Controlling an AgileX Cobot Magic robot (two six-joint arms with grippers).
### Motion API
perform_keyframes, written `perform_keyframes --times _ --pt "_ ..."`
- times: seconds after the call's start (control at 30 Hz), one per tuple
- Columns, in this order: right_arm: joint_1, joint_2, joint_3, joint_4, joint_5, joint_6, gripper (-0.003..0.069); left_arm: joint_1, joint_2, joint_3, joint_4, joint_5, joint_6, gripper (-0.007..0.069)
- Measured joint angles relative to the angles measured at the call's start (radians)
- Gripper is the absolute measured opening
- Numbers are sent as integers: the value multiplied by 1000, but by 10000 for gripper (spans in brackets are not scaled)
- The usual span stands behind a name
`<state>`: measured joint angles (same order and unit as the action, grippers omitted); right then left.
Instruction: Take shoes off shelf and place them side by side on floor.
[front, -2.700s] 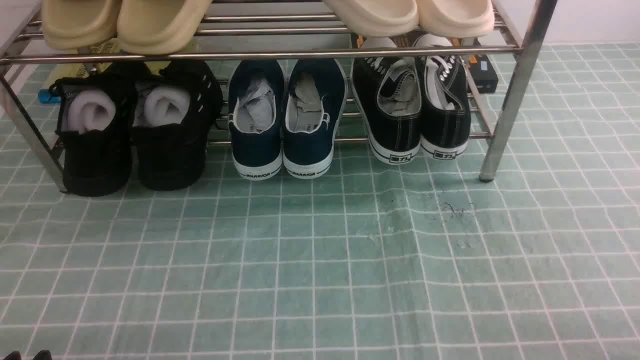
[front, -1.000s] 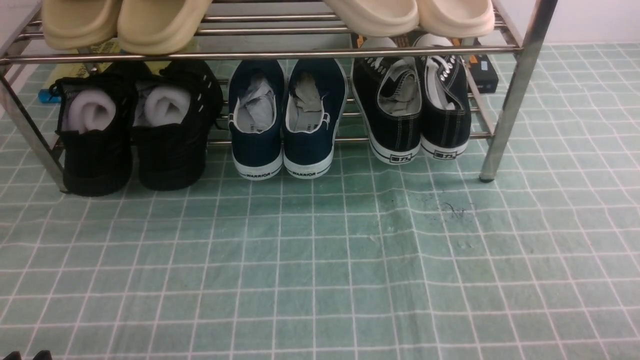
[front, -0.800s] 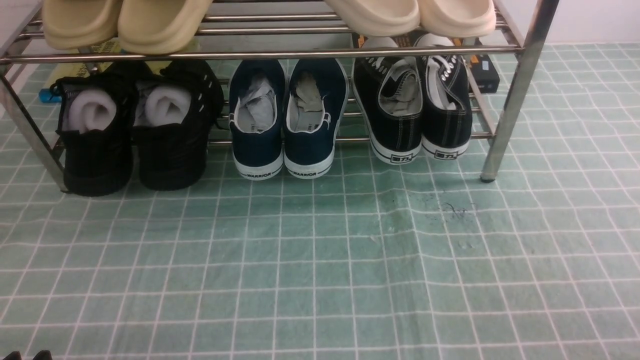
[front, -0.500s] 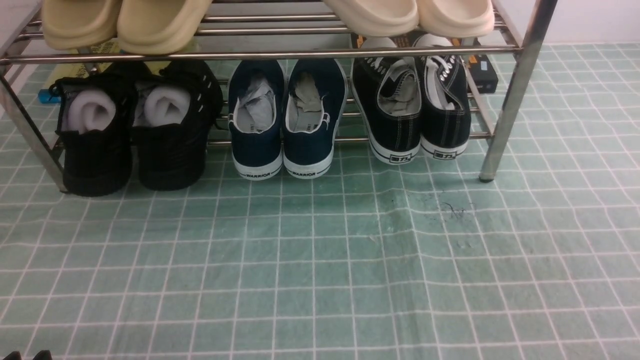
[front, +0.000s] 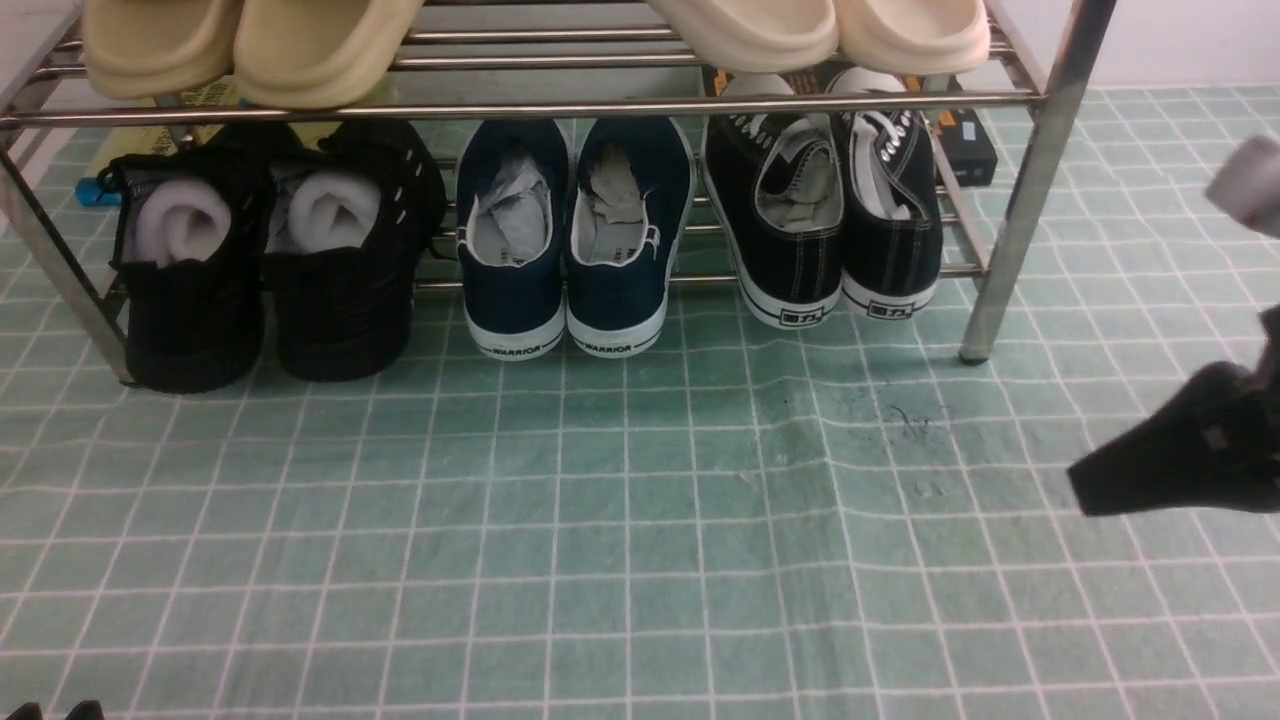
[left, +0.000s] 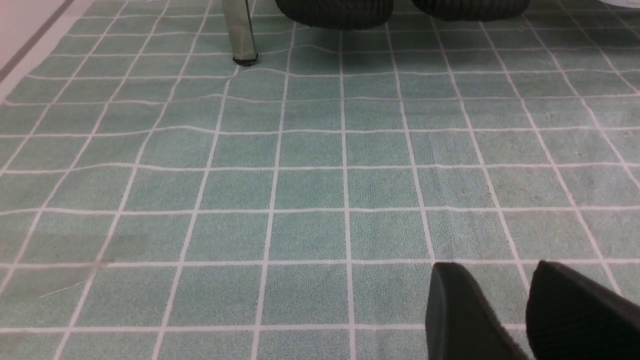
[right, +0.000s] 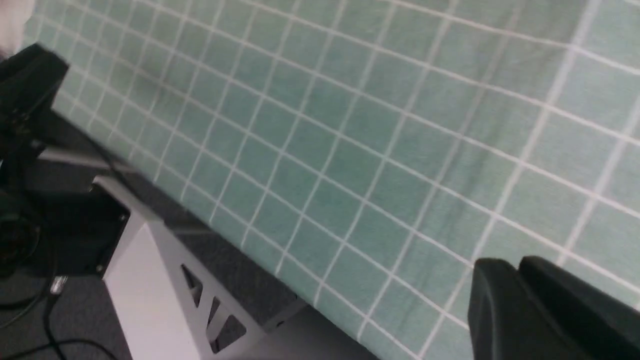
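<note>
The shoes, a black canvas pair with white laces and striped white soles, stand heels toward me on the lower right tier of the chrome shelf (front: 520, 108): one shoe (front: 785, 235) and its mate (front: 893, 225) side by side. My right gripper (front: 1085, 485) hovers over the green grid floor (front: 640, 520) at the right edge, in front of and to the right of the shelf leg, shut and empty (right: 505, 267). My left gripper (left: 495, 272) is low over the floor with a narrow gap between its fingers and nothing held. Only its tips (front: 55, 712) show at the bottom left.
A navy WARRIOR pair (front: 575, 235) and a black knit pair (front: 265, 255) share the lower tier. Cream slippers (front: 250, 45) and white ones (front: 820, 30) sit on top. A chrome leg (front: 1015, 220) stands right of the shoes. The robot's base (right: 140, 250) lies beyond the sheet's edge.
My right gripper has come into the front view from the right edge, over the floor. The shoes, shelf and left gripper have not moved.
</note>
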<state>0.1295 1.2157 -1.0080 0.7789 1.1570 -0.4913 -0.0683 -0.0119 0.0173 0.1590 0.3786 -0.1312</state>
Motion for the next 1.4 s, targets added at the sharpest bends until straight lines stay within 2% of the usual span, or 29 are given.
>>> perform_keyframes --times 0.1,0.2,0.3,0.37,0.4,0.5,0.67,0.87,1.1,1.4 --pt "97 71 -66 -32 -7 -2 101 0 0 0 0 0 0 242" --pt "211 170 -178 -154 -35 69 128 0 0 0 0 0 0 242" --pt "282 273 -293 -313 -94 189 164 0 0 0 0 0 0 242" --pt "328 388 -414 -449 -146 316 224 0 0 0 0 0 0 242" --pt "328 397 -423 -456 -148 324 224 0 0 0 0 0 0 242" --pt "360 540 -594 -558 -153 433 308 0 0 0 0 0 0 242" --pt "379 676 -792 -644 -149 446 372 0 0 0 0 0 0 242" --pt "381 782 -916 -722 -208 431 381 0 0 0 0 0 0 242" --pt "381 857 -930 -862 -307 520 381 0 0 0 0 0 0 242" --pt "381 927 -930 -888 -402 542 347 0 0 0 0 0 0 242"
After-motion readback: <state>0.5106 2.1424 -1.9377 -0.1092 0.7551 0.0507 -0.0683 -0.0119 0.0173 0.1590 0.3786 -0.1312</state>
